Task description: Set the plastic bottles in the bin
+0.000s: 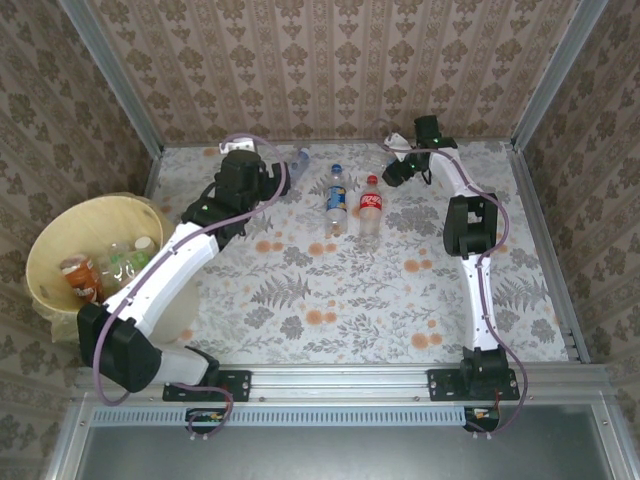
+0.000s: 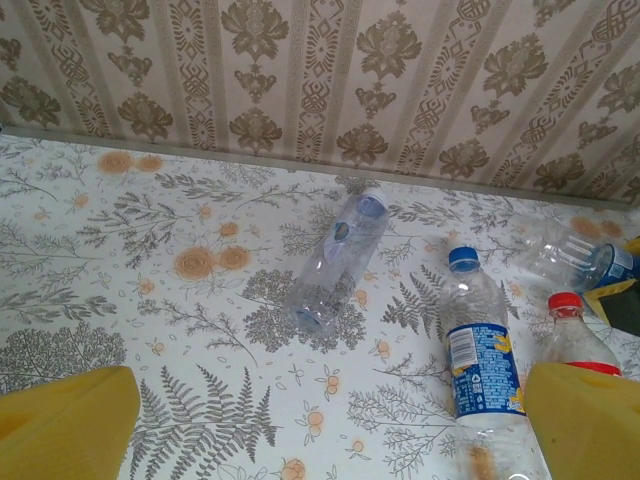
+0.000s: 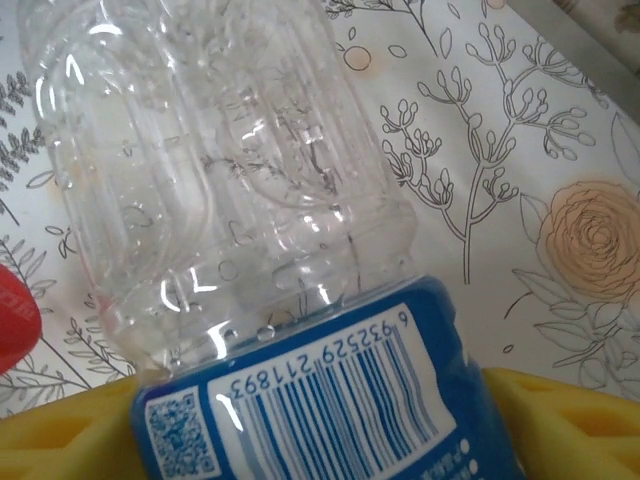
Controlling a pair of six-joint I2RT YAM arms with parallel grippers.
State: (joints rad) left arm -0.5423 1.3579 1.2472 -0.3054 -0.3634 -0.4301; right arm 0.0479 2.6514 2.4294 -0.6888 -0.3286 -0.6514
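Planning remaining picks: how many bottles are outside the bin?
4. One clear bottle lies by the left gripper; a blue-labelled bottle and a red-labelled bottle sit between the arms; the right gripper grips a fourth bottle. The arms may hide others.

The left arm and right arm show 2 colours: white links, black joints. A thin purplish cable trails along each. The fingers are yellow.

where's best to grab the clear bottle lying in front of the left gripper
Probably mid-body on the clear bottle, coming down from above with the open left gripper spanning its width: it lies flat, cap toward the wall, both long sides free.
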